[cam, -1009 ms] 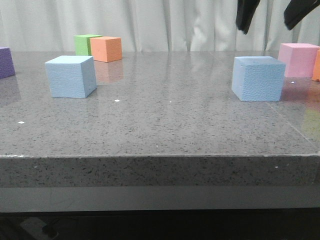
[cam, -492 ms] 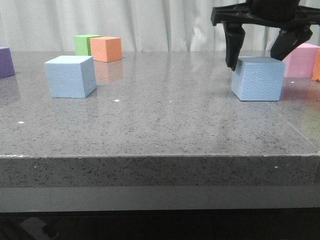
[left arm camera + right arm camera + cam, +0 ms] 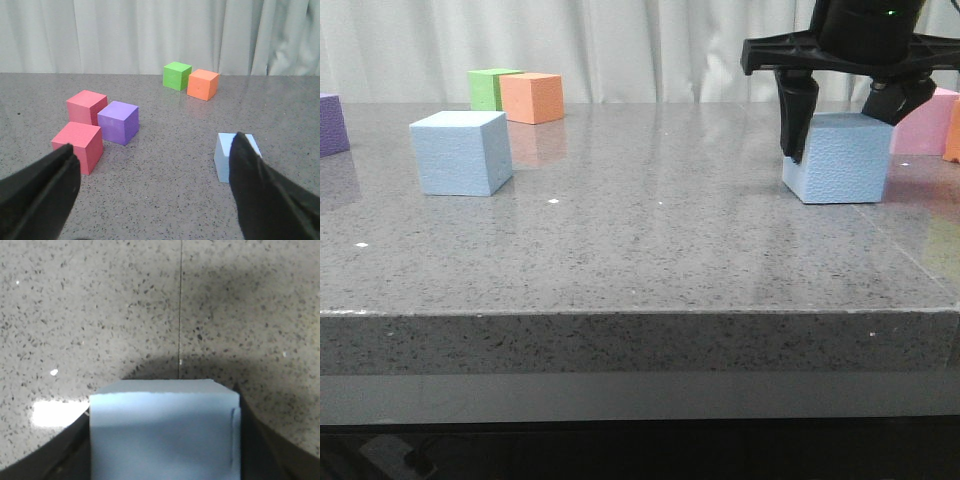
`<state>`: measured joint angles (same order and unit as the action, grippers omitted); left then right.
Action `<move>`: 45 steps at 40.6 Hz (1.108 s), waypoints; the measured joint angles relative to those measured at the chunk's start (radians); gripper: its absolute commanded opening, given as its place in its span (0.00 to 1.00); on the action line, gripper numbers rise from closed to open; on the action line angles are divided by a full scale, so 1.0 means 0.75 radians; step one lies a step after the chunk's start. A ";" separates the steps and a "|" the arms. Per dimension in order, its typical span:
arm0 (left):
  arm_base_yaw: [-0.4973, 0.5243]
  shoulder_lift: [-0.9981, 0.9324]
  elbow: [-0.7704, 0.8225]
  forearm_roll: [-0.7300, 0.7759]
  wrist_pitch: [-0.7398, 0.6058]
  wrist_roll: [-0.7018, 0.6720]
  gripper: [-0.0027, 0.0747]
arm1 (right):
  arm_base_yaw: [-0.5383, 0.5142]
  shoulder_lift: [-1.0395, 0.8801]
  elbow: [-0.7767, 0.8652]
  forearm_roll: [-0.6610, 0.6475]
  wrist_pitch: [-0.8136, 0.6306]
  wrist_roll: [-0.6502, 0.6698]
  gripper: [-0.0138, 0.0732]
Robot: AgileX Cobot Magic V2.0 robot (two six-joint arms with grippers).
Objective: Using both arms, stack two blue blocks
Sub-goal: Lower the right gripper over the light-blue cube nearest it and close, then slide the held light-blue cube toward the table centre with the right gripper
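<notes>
Pale curtains hang behind your grey speckled stone table (image 3: 650, 250), and the cubes spread across it from left to right. At the far left edge of the front view you have the purple cube (image 3: 332, 124), and in the left wrist view it sits just beside two red cubes (image 3: 86, 106), the nearer red cube (image 3: 78, 146) lying close in front of them. Next comes the left blue block (image 3: 461, 152), standing alone on the near-left part of the table, flat on one face and well apart from everything else. Your left gripper (image 3: 150, 200) shows only in its own wrist view, jaws spread wide with nothing between them, and that block sits beyond its right-hand finger. Farther back, near the curtains, the green cube (image 3: 491, 88) and the orange cube (image 3: 534, 97) stand side by side, touching or nearly so. On the right, your right gripper (image 3: 845, 120) is down over the right blue block (image 3: 838, 157), one finger on each side of it; the right wrist view shows the block (image 3: 165, 432) filling the space between the fingers, and they are pressing it. Behind it to the right sits a pink cube (image 3: 925, 125).
</notes>
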<state>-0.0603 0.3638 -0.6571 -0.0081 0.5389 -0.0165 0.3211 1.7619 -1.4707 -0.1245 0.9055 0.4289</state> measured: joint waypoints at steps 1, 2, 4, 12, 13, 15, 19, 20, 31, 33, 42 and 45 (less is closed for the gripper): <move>0.000 0.000 0.000 0.000 0.000 0.000 0.81 | 0.003 -0.004 0.000 0.000 0.003 0.000 0.64; 0.000 0.000 0.000 0.000 0.000 0.000 0.81 | 0.006 -0.011 -0.003 0.000 0.009 0.000 0.64; 0.000 0.000 0.000 0.000 0.000 0.000 0.81 | 0.016 -0.029 -0.009 0.000 0.015 0.003 0.64; 0.000 0.000 0.000 0.000 0.000 0.000 0.81 | 0.100 -0.072 -0.090 0.000 0.023 0.008 0.64; 0.000 0.000 0.000 0.000 0.000 0.000 0.81 | 0.112 -0.072 -0.103 0.000 0.023 0.024 0.64; 0.000 0.000 0.000 0.000 0.000 0.000 0.81 | 0.143 -0.070 -0.126 0.000 0.023 0.058 0.64; 0.000 0.000 0.000 0.000 0.000 0.000 0.81 | 0.193 -0.041 -0.182 -0.019 0.020 0.149 0.64; 0.000 0.000 0.000 0.000 0.000 0.000 0.81 | 0.208 -0.031 -0.196 -0.032 0.020 0.180 0.64; 0.000 0.000 0.000 0.000 0.000 0.000 0.81 | 0.327 0.161 -0.370 -0.125 0.022 0.371 0.64; 0.000 0.000 0.000 0.000 0.000 0.000 0.81 | 0.342 0.196 -0.396 -0.127 0.022 0.383 0.64; 0.000 0.000 0.000 0.000 0.000 0.000 0.81 | 0.351 0.304 -0.452 -0.130 0.063 0.400 0.64; 0.000 0.000 0.000 0.000 0.000 0.000 0.81 | 0.351 0.309 -0.452 -0.130 0.066 0.403 0.64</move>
<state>-0.0603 0.3638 -0.6571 -0.0081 0.5389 -0.0165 0.5846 1.9933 -1.8095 -0.2220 0.9553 0.7310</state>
